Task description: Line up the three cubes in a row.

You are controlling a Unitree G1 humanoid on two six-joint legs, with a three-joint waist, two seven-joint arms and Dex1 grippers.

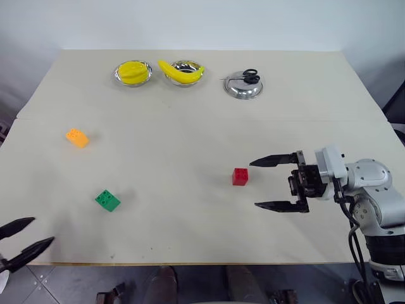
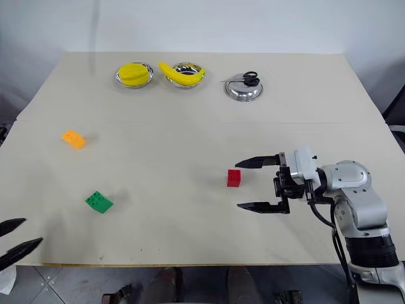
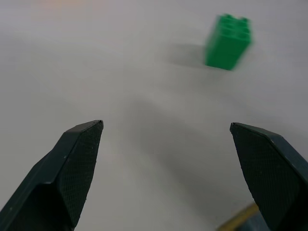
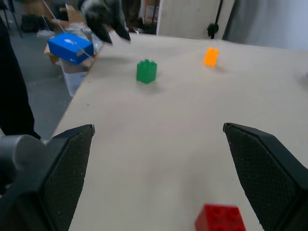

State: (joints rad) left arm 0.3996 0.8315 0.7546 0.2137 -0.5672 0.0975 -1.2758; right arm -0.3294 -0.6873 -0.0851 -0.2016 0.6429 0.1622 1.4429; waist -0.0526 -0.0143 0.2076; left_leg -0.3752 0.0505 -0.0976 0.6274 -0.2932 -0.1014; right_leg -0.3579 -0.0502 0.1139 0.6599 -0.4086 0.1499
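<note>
Cubes scattered, no row on your beige table (image 1: 190, 215). Small red studded plastic cube (image 1: 240, 176) just beyond your right pincer (image 1: 256, 183) tips — fingers spread, empty. Green studded cube (image 1: 107, 200) ahead of left pincer (image 1: 43, 231), also spread, empty. Orange studded cube (image 1: 76, 137) farther off.

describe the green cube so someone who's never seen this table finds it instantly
Take the beige table and go to its near edge on the robot's left, far from the three steel bowls at the back. The green cube sits alone there, nearer than the orange cube and left of the red cube. It is the only green thing.
</note>
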